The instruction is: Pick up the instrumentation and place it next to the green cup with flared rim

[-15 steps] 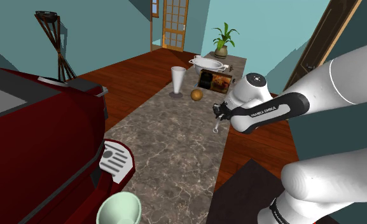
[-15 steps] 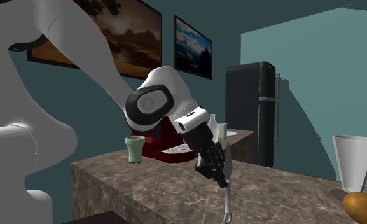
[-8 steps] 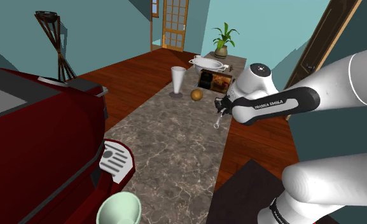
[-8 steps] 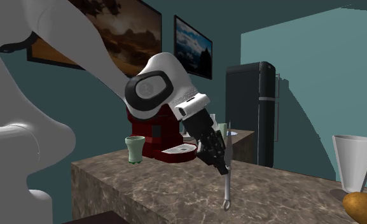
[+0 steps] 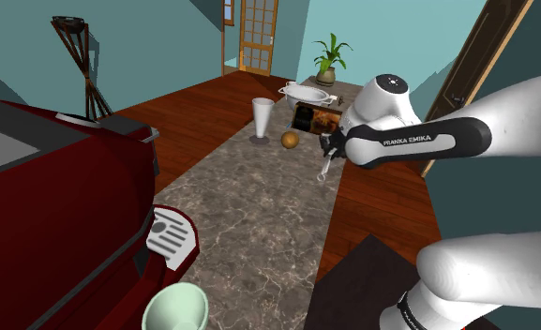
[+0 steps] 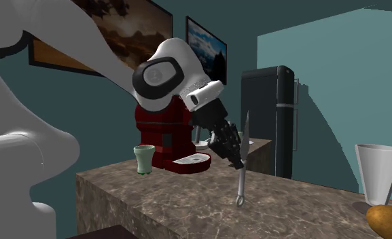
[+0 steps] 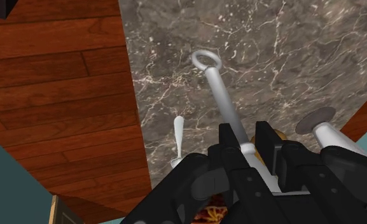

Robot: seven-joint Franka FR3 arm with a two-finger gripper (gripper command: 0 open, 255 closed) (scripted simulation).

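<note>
One tool (image 6: 236, 159) clasps instrument (image 6: 242, 180) aloft | wrist: ring over counter (image 7: 290, 63) | shoulder: green cup (image 5: 170, 314)

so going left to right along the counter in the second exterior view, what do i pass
green cup → metal tool held in the gripper → white cup

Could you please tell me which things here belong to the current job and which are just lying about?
Job in hand: grey ring-ended tool, clasped in the gripper; pale green flared cup.

Lying about: tall white cup; potato; white dish; potted plant; red coffee machine.
</note>
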